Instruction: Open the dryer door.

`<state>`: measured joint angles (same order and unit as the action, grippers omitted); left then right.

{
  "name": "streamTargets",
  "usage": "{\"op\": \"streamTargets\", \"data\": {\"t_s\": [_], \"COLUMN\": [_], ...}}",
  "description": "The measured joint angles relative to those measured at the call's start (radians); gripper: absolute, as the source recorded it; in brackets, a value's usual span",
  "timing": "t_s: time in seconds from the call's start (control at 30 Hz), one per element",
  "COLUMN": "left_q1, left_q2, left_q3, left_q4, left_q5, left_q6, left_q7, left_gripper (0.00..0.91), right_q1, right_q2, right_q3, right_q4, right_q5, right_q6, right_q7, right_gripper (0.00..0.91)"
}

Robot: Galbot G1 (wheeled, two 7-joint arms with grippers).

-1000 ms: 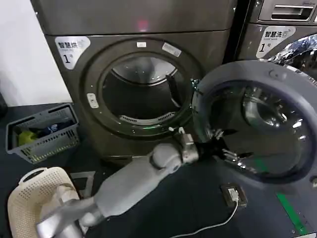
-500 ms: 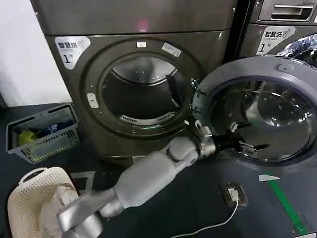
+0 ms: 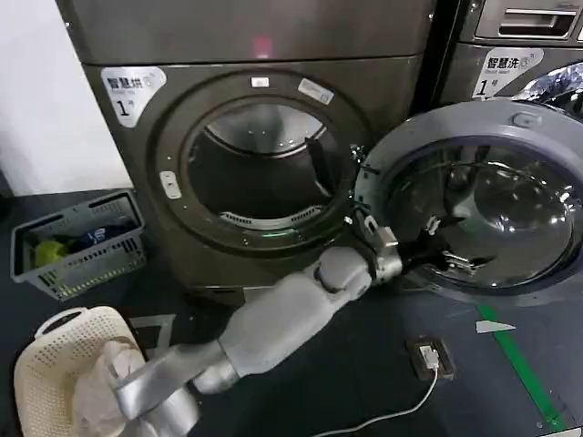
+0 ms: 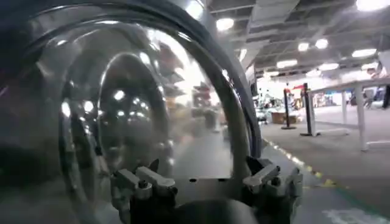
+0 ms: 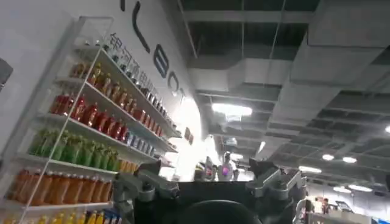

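Note:
The dryer point(image 3: 392, 86) stands with its round opening point(image 3: 260, 173) uncovered and the steel drum visible inside. The dryer door point(image 3: 519, 127) is swung wide to the right, its grey inner face and clear bowl turned toward me. My left arm reaches from the lower left to the door. The left gripper point(image 3: 446, 246) sits low against the bowl's left side, open, with nothing between its fingers. In the left wrist view the bowl of the dryer door point(image 4: 122, 91) looms just beyond the open left gripper point(image 4: 204, 165). My right gripper point(image 5: 206, 167) is open and empty, pointing up toward a ceiling.
A grey basket point(image 3: 77, 241) of clothes and a white basket point(image 3: 55, 364) stand on the floor at the left. A second machine point(image 3: 510, 45) is behind the open door. A small box with a white cable point(image 3: 428, 355) and a green floor line point(image 3: 524, 364) lie below the door.
The door has swung further open, to the right and back. My left arm has stretched out after it, with the gripper staying at the bowl.

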<state>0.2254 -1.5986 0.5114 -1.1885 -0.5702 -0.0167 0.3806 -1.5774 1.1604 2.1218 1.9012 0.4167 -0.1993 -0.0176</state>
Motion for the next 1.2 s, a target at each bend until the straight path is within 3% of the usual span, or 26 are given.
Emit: {"op": "streamTargets", "data": {"t_s": [0.47, 0.63, 0.83, 1.03, 1.2], "left_q1": [0.007, 0.019, 0.035, 0.027, 0.026], "left_q2": [0.028, 0.094, 0.214, 0.376, 0.509], "left_q3": [-0.021, -0.010, 0.015, 0.035, 0.059], "left_q4": [-0.028, -0.115, -0.258, -0.390, -0.470], "left_q5": [-0.008, -0.118, -0.139, -0.140, -0.153], "left_q6": [-0.058, -0.043, -0.184, -0.248, -0.253], "left_q7": [-0.059, -0.059, -0.047, -0.073, -0.101], "left_gripper": [0.907, 0.907, 0.907, 0.907, 0.907], "right_q1": [-0.001, 0.010, 0.020, 0.029, 0.037], "right_q2": [-0.012, -0.017, -0.015, -0.016, -0.018], "right_q3": [-0.001, -0.007, -0.021, -0.018, -0.014], "right_q4": [0.003, 0.003, 0.004, 0.004, 0.001], "right_q5": [0.002, 0.001, 0.001, -0.001, -0.021], "right_q6": [0.003, 0.003, -0.009, -0.008, -0.003], "right_q7": [-0.012, -0.026, -0.013, -0.012, -0.017], "right_gripper": [0.907, 0.907, 0.907, 0.907, 0.907]}}
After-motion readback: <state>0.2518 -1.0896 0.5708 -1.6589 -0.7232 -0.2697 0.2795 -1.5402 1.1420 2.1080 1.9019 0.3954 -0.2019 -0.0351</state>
